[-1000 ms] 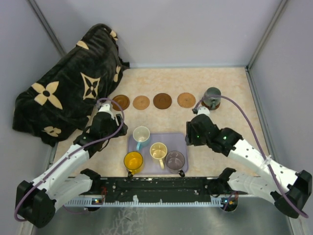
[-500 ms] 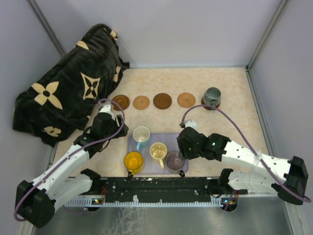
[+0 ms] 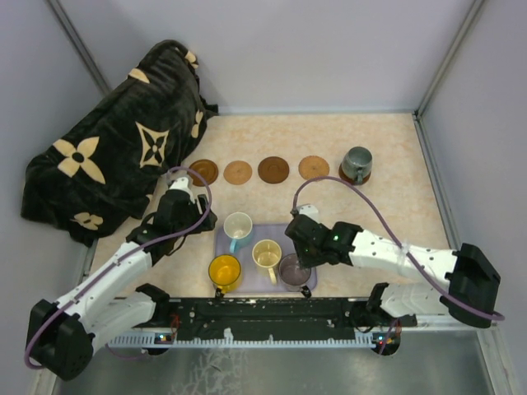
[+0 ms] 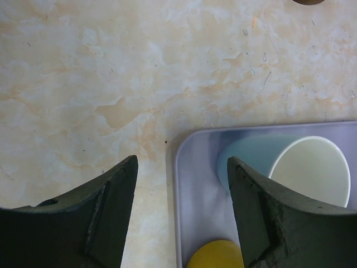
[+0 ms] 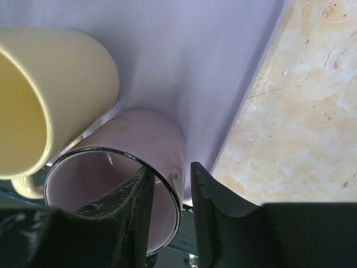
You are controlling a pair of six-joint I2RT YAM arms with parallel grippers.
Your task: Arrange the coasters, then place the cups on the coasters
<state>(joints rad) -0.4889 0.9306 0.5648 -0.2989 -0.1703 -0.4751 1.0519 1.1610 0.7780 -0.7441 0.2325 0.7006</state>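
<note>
Mauve-purple, the cup (image 5: 139, 139) is straddled at its rim by the right gripper (image 5: 173, 170): one finger is set inside, the other just outside the wall. Whether it is clamped cannot be told. The cream cup (image 5: 67, 78) is seen just beyond the inner finger, on the lavender tray (image 5: 195, 56). The left gripper (image 4: 181, 167) is held open over the tray's corner, with the light-blue cup (image 4: 251, 159) beside one finger.

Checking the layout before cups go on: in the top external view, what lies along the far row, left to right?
dark brown round wooden coaster, tan round wooden coaster, second dark brown coaster, second tan coaster, grey-green handled mug
</note>
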